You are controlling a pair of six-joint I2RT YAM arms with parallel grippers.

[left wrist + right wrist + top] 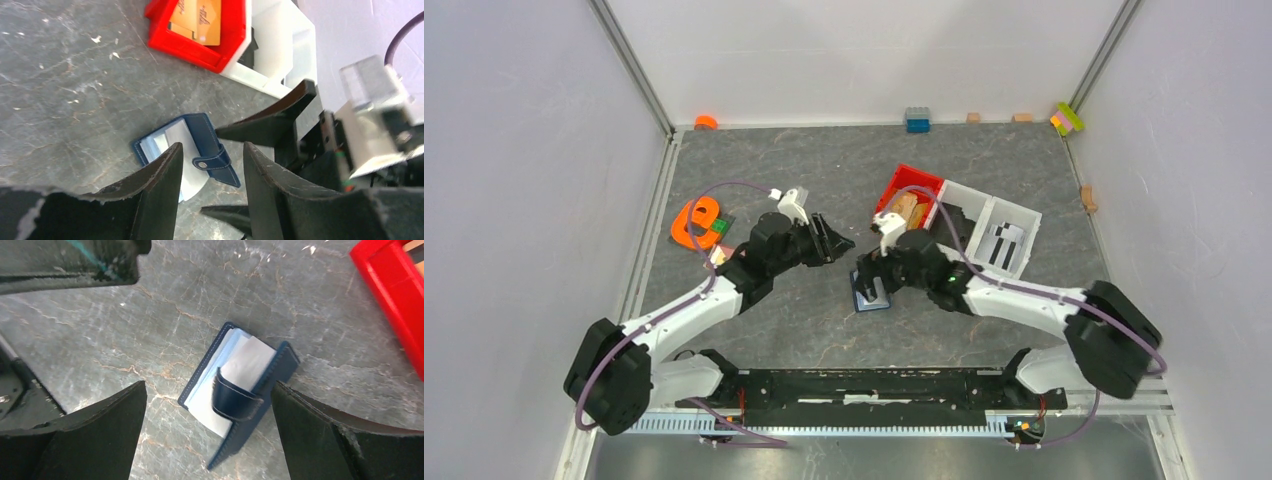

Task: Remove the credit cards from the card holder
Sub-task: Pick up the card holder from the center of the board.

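Observation:
The card holder [871, 297] is a navy wallet lying partly open on the grey table, snap tab loose, with a pale blue-white inside. It also shows in the left wrist view [205, 145] and the right wrist view [240, 390]. No pinkish card shows in it. My right gripper [871, 277] hangs open just above it, and in its own view [209, 390] its fingers stand on either side of the wallet. My left gripper [834, 240] is open and empty, up and to the left of the wallet, which shows between its fingers [212, 152]. A small pinkish flat piece [718, 254] lies by the left arm.
A red tray [902, 180] with tan-orange flat pieces [197, 17] adjoins a white divided tray [1014, 215] behind the right gripper. An orange object [692, 222] with a green piece lies at the left. Small toys line the back wall.

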